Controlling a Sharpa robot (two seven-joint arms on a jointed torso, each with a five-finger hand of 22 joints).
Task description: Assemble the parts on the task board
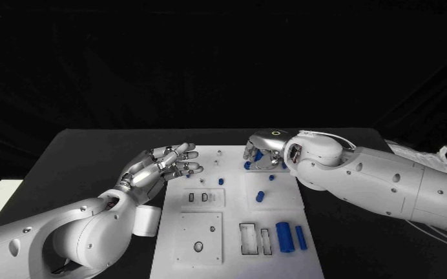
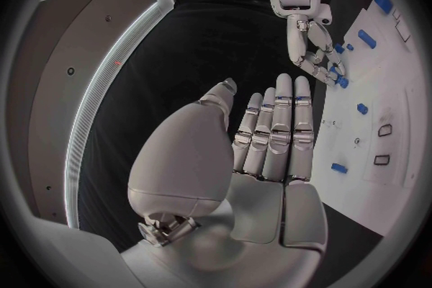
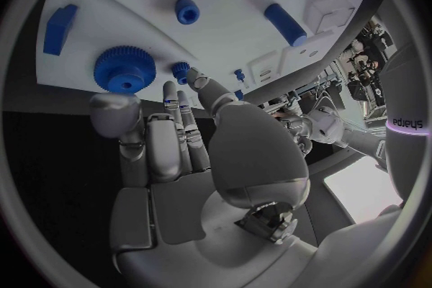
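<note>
The white board (image 1: 280, 217) lies in the middle of the black table (image 1: 84, 156), with bare table on both sides and beyond its far edge. The left hand (image 1: 160, 168) hovers at the board's left edge with fingers spread, holding nothing, while the right hand (image 1: 265, 153) reaches over the far right corner, fingers curled down by a blue gear (image 3: 124, 69). I cannot tell whether it grips anything there. Blue pegs (image 1: 285, 236) lie near the front edge.
</note>
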